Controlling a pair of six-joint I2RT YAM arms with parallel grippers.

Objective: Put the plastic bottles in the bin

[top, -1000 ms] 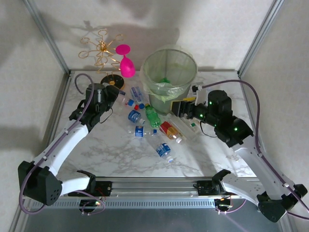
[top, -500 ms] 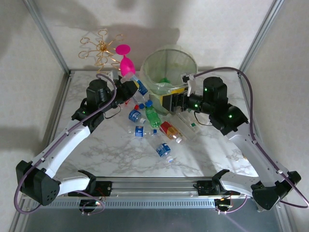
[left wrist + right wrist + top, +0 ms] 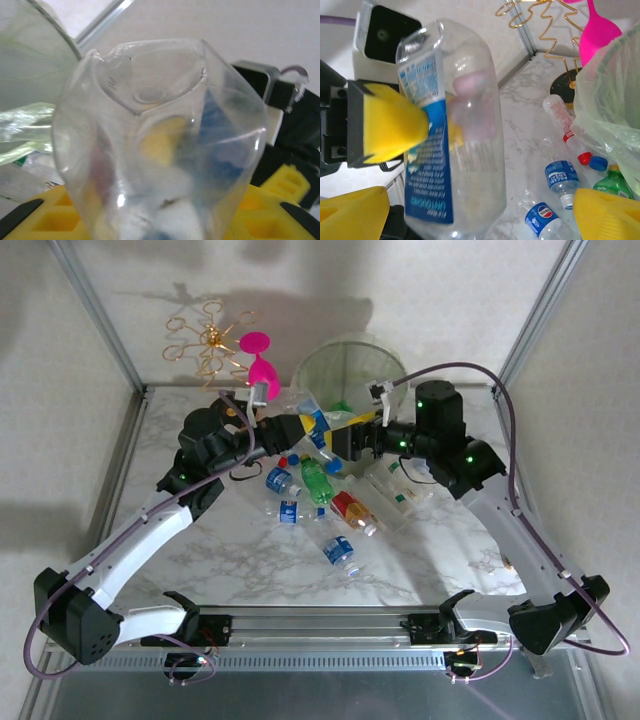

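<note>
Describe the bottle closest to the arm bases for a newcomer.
Start at the big round bin at the back. Come toward the arm bases, through the bottle cluster. One clear, blue-labelled bottle lies at the front edge, right up against the rest.

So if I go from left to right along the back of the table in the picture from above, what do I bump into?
gold wire stand → pink goblet → bin
</note>
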